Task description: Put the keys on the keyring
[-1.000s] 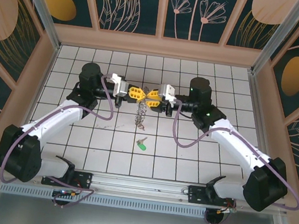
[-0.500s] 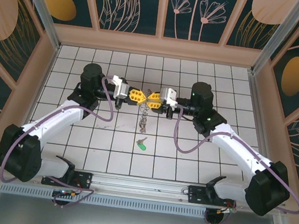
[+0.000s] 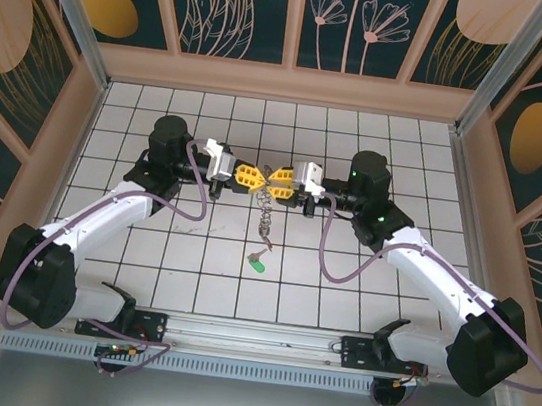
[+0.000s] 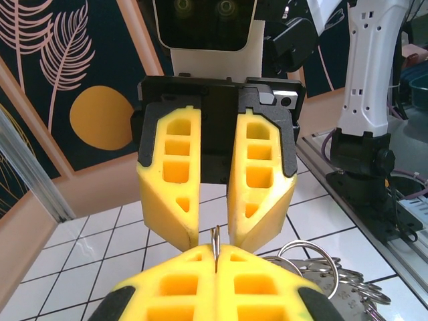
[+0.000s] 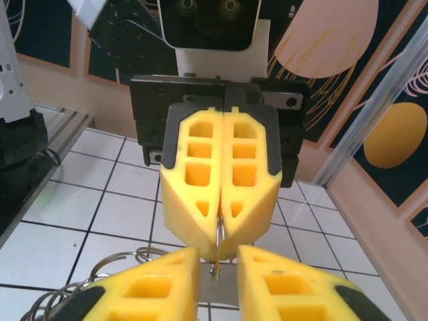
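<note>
Two grippers nose to nose — left gripper (image 3: 259,177) pinches the keyring (image 3: 267,213), right gripper (image 3: 277,180) barely parted — keys (image 3: 258,262) below just tiny specks

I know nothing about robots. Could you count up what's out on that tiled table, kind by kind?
Yellow-fingered grippers: 2, the left gripper and the right gripper
Silvery chain-like keyring, pinched in the left gripper: 1
Green-headed metal key, lying on the white tiled table: 1
Total: 4

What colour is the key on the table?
The key has a green head, clearest in the top external view.
</note>
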`<action>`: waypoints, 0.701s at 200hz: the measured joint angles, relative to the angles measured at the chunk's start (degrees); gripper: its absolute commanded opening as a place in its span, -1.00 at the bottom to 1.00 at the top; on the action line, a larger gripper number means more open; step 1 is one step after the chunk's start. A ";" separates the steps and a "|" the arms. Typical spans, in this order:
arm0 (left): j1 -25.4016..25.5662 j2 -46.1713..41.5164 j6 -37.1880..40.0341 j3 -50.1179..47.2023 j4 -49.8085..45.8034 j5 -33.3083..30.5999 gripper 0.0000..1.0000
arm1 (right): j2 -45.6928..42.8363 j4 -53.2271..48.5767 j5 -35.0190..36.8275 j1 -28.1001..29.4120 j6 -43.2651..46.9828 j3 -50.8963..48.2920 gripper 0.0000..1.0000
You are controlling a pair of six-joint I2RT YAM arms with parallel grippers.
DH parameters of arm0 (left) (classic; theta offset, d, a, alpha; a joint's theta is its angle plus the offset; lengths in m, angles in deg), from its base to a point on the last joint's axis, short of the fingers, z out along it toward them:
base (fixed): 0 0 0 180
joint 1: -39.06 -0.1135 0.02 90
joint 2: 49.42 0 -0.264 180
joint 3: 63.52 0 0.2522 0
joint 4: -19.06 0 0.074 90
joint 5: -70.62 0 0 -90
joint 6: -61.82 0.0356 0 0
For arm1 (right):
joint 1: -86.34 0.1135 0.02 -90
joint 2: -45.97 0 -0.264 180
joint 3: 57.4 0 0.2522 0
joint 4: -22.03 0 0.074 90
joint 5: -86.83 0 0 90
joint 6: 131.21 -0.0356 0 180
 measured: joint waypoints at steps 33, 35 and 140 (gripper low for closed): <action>0.22 0.00 0.00 0.00 0.00 0.00 -1.00 | 0.44 0.85 -0.92 0.00 -0.17 -0.15 -0.68; 0.22 0.00 0.00 0.00 -0.02 0.00 -1.00 | 0.48 1.01 -0.96 0.00 -0.07 -0.15 -0.68; 0.09 -0.11 1.44 0.13 -1.66 -1.20 -0.81 | 1.07 2.16 -0.48 -0.11 -0.35 -0.66 -1.00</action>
